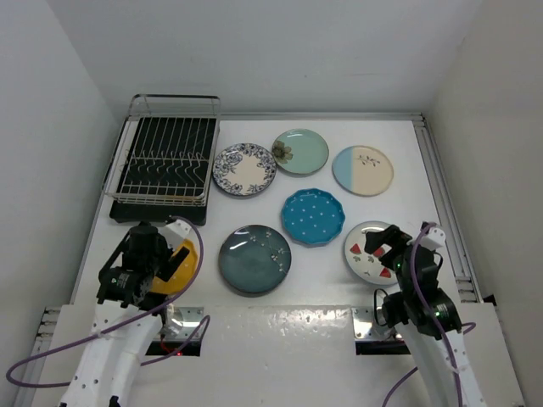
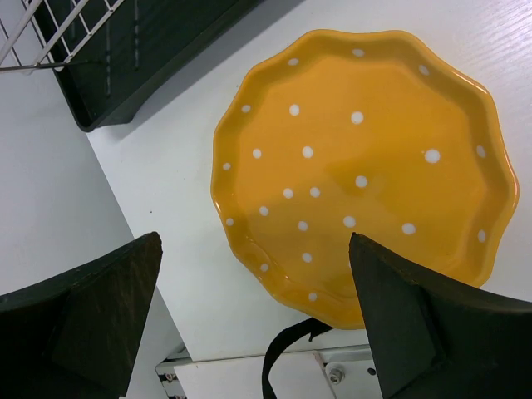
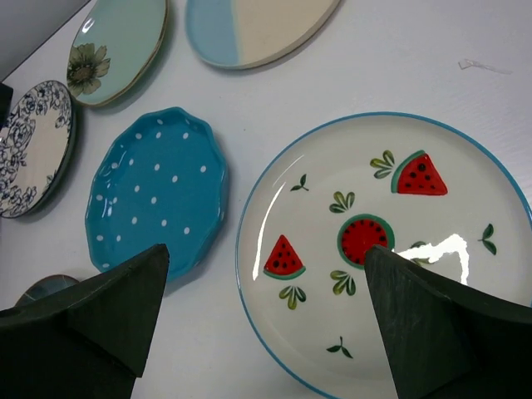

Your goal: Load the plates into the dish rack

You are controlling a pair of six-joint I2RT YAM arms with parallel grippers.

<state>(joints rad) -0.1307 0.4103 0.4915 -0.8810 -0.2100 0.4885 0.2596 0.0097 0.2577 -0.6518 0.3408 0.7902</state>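
Left gripper (image 1: 165,254) hides most of yellow plate (image 1: 190,261); watermelon plate (image 1: 363,254) partly covered.

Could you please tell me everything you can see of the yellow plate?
The yellow plate is round with a wavy, scalloped rim. It is glossy like glazed ceramic, deep yellow with scattered white dots. It lies flat and face up on the white table at the near left, just in front of the dish rack and apart from it. The left gripper hangs open over its near edge, and no grip on it shows. In the top view, the gripper hides much of it.
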